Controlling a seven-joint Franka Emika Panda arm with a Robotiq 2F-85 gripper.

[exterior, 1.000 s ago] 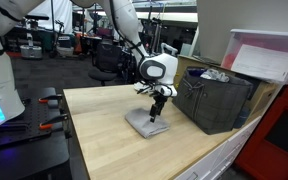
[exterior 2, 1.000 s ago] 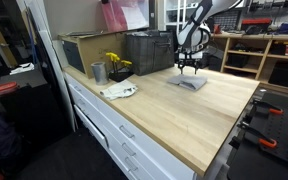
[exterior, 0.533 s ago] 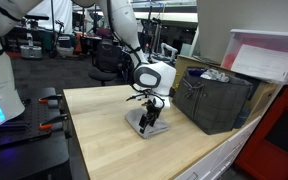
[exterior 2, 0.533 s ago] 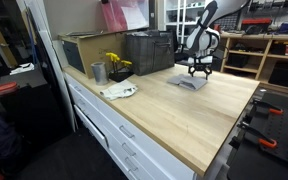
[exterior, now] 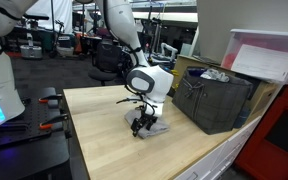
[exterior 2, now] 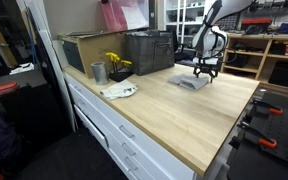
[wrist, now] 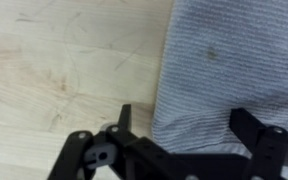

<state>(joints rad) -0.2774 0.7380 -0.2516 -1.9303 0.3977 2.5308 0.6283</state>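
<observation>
In an exterior view, left to right: metal cup (exterior 2: 98, 72), yellow item (exterior 2: 116, 63), white rag (exterior 2: 119, 91), dark crate (exterior 2: 149, 50), then grey cloth (exterior 2: 189, 83) flat on desk (exterior 2: 174, 120), crate near it. Fingers (wrist: 246, 124) spread wide, low at cloth's edge: one over bare wood, one over cloth. Holding nothing; contact unclear.

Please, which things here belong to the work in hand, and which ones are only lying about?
In hand:
- end effector, open, low over the cloth's edge
- grey cloth, flat on the wooden table

Lying about:
- black crate
- metal cup
- yellow item beside the cup
- pale flat item near the table's front edge
</observation>
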